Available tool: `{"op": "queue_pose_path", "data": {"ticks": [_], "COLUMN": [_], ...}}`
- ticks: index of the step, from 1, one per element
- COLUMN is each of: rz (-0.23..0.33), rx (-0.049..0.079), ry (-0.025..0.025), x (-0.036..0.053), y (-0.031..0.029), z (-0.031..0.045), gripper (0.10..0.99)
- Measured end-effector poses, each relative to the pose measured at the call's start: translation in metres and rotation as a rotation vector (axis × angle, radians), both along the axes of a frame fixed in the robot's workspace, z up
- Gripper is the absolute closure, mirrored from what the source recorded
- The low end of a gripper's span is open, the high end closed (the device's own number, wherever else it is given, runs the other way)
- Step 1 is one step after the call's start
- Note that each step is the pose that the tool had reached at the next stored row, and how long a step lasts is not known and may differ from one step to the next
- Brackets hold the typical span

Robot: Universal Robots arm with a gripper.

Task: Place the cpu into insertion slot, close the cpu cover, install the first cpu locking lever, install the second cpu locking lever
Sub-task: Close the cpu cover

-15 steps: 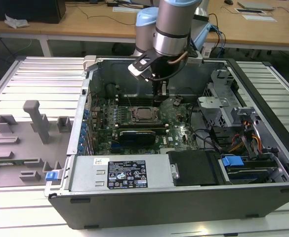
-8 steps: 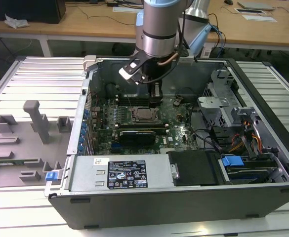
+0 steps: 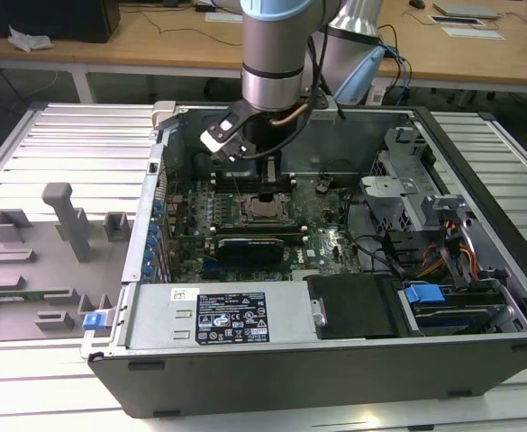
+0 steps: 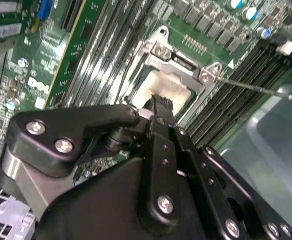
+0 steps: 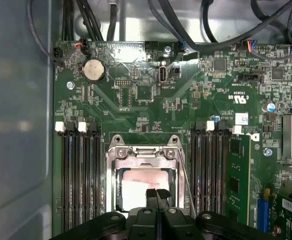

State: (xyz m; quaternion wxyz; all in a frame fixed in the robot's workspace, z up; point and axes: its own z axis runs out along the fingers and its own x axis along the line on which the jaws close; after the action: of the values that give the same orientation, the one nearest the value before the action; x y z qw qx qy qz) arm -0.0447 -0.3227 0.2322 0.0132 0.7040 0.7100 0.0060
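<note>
One gripper (image 3: pixel 266 183) is at work, hanging from the arm inside the open case (image 3: pixel 335 355). In the exterior view the slot (image 3: pixel 265 210) lies at 6 o'clock from it, just beneath, and the black card (image 3: pixel 261 243) sits at 6 o'clock of the slot in turn. In the first wrist view the two fingertips (image 5: pixel 150 196) are pressed together, with no gap and nothing visible between them, and they point straight down into the slot (image 5: pixel 119 192). The cover (image 5: pixel 143 152) appears to lie flat on the slot. Its cut-out shows a pale square face, judged to be the cpu (image 5: pixel 136 186) seated inside, though this is not certain. The governing relation is vertical: the closed tips stand directly above that pale face, close to it, and whether they touch it cannot be told. A thin lever (image 5: pixel 185 182) runs along one side of the cover, its long axis parallel to the memory slots (image 5: pixel 81 175) and near the tips. In the second wrist view a rod (image 4: pixel 250 88) juts from the cover's (image 4: pixel 181 62) corner across the memory slots, pointing away from the gripper (image 4: pixel 160 106). It cannot be told whether the rod is latched.
</note>
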Motion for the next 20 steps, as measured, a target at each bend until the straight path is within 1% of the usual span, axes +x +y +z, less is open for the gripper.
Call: {"op": "queue_pose_path", "data": {"ticks": [4, 5, 8, 10, 11, 13, 14, 15, 20], "rz": [0.0, 0.009, 0.065, 0.109, 0.141, 0.178, 0.219, 0.247, 0.347], "rx": [0.0, 0.0, 0.0, 0.0, 0.0, 0.0, 0.0, 0.0, -0.002], "ry": [-0.0001, 0.0, 0.0, 0.0, -0.0001, 0.0, 0.0, 0.0, 0.0002], "x": [-0.0002, -0.0002, -0.0003, -0.0002, -0.0002, -0.0002, -0.0002, -0.0002, -0.0002], "y": [0.0, 0.0, 0.0, 0.0, 0.0, 0.0, 0.0, 0.0, 0.0], "z": [0.0, 0.0, 0.0, 0.0, 0.0, 0.0, 0.0, 0.0, 0.0], "gripper": [0.98, 0.98, 0.98, 0.98, 0.98, 0.98, 0.98, 0.98, 0.98]}}
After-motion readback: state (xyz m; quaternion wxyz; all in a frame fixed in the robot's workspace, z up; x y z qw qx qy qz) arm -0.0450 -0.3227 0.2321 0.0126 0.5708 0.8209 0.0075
